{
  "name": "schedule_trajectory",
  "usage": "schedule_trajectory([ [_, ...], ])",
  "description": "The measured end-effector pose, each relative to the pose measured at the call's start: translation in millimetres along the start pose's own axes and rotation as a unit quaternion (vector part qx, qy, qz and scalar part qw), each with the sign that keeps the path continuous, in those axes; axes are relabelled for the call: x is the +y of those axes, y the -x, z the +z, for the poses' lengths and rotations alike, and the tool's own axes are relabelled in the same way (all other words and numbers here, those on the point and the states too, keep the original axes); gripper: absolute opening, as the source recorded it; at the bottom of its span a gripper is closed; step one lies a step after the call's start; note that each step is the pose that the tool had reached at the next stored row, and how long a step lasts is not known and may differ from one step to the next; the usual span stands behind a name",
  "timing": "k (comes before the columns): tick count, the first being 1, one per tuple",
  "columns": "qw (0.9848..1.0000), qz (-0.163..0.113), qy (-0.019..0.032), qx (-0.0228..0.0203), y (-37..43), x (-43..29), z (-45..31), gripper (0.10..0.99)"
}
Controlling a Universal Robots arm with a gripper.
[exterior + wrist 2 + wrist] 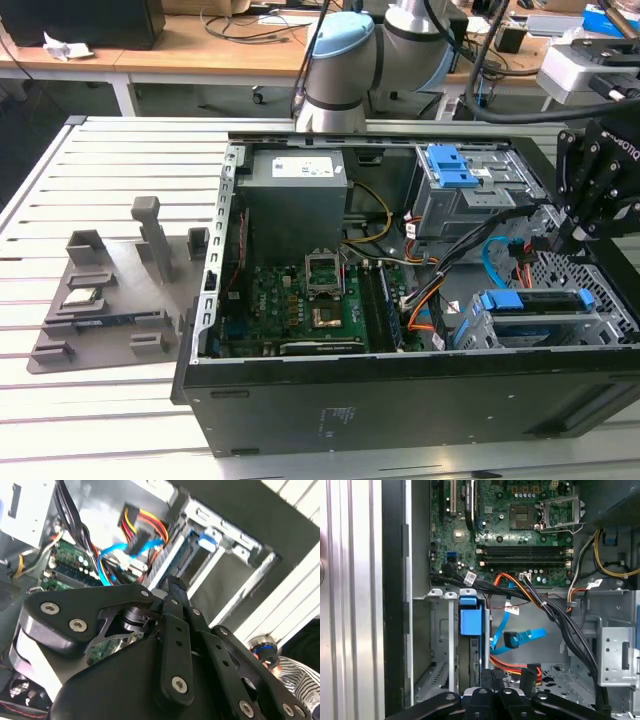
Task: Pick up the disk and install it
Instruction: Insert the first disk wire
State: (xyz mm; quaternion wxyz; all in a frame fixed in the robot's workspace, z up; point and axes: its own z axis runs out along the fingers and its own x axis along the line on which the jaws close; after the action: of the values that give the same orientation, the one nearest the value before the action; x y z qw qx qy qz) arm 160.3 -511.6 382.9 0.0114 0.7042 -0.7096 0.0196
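Black gripper (578,232) linkages loom closest; its claw is pinched shut. At five o'clock inside the computer case (400,395), the blue-bracketed disk (535,301) sits in its bay.

Free room and obstacles, as they stand around my claw (578,235):

- Computer case (400,400), lying open: entry from above only; its black walls close all sides.
- Drive cage (545,320), at the exterior view's right near corner: metal rails on both flanks, blue tab (470,621) at its mouth, narrow slot between.
- Cable bundle (480,245), black, orange and blue: strung across the middle, from circuit board to the cage area, directly beside my claw.
- Upper bay (470,185) with blue latch: blocks the far right.
- Power supply box (295,200): fills the far left.
- Circuit board (300,310): low, open space above it.
- Slatted table (100,160), exterior view's left: open, save a grey fixture tray (110,300).
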Motion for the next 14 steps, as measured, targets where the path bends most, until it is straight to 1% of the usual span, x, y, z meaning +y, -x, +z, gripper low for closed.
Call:
schedule_trajectory([
  [2,1.0000,0.000,0.0002,0.0004,7.9,-6.3,1.8,0.106],
  [3,1.0000,0.000,0.0002,0.0010,13.8,-7.6,3.7,0.106],
  [4,1.0000,0.000,0.0002,0.0013,17.9,-7.5,4.7,0.106],
  [5,1.0000,0.000,0.0003,0.0016,27.1,-7.4,6.3,0.106],
  [10,1.0000,0.000,0.0002,0.0016,28.7,-7.4,6.6,0.114],
  [13,1.0000,0.000,0.0003,0.0017,29.0,-7.4,6.5,0.294],
  [14,1.0000,0.000,0.0002,0.0016,29.1,-7.4,6.6,0.294],
])
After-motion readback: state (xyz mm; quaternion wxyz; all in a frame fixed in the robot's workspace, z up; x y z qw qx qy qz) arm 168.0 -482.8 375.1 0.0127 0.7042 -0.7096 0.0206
